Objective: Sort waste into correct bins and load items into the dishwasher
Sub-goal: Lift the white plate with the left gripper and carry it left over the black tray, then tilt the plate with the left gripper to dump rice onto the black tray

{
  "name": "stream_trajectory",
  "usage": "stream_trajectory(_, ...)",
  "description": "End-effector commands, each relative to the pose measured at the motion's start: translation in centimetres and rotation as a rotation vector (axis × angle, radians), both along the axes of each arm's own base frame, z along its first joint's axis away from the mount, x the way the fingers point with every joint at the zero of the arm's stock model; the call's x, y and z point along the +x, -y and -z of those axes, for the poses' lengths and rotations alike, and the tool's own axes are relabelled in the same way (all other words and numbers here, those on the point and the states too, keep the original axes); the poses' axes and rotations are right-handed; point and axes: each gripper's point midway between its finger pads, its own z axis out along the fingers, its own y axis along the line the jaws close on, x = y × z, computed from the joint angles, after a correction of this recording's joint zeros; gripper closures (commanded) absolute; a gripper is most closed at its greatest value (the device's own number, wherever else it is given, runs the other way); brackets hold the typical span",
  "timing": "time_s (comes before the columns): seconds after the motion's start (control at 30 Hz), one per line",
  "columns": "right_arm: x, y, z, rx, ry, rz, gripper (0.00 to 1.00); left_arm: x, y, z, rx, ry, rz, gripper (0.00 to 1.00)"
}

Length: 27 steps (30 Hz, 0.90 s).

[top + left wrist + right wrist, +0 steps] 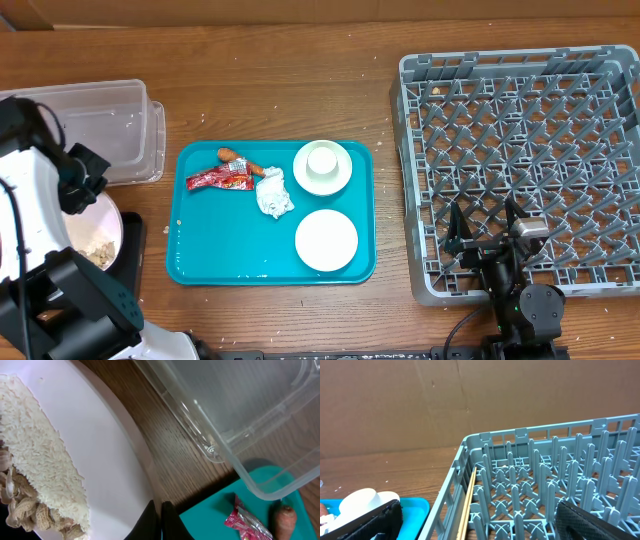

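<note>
My left gripper (159, 521) is shut on the rim of a white bowl (100, 450) holding white rice (45, 455) and peanut shells (25, 510). In the overhead view this bowl (100, 240) sits at the left edge, below the clear tub (95, 125). The teal tray (210, 250) carries the red wrapper (218, 180), the carrot stick (240, 160), the napkin ball (273, 194), a cup (322, 160) inside a white bowl (340, 178), and the round plate (326, 240). My right gripper (485, 232) is open and empty over the front left of the grey dish rack (520, 80).
A black tray edge (133, 240) shows right of the held bowl, mostly hidden by my left arm. Two thin wooden sticks (470, 497) lie along the rack's left wall. Crumbs are scattered on the wood table (300, 70). A brown wall stands behind the rack (470, 400).
</note>
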Motion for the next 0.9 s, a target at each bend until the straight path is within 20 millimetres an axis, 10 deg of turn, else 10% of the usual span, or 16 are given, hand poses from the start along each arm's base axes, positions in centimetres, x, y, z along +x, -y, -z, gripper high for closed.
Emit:
stream_trajectory(0.0,0.0,0.0,0.2,-0.004,0.004,0.001,0.0,-0.1,-1.5,-0.7,-0.018,0.046,-0.012,0.96)
stream_trajectory(0.47,0.0,0.0,0.2,-0.004,0.004,0.001,0.0,-1.1,-4.8,-1.9,-0.149,0.242,-0.051,0.96)
stream_trajectory(0.87,0.0,0.0,0.2,-0.004,0.004,0.0,0.0,0.8,-2.7,-3.6,-0.279,0.404,0.047,0.96)
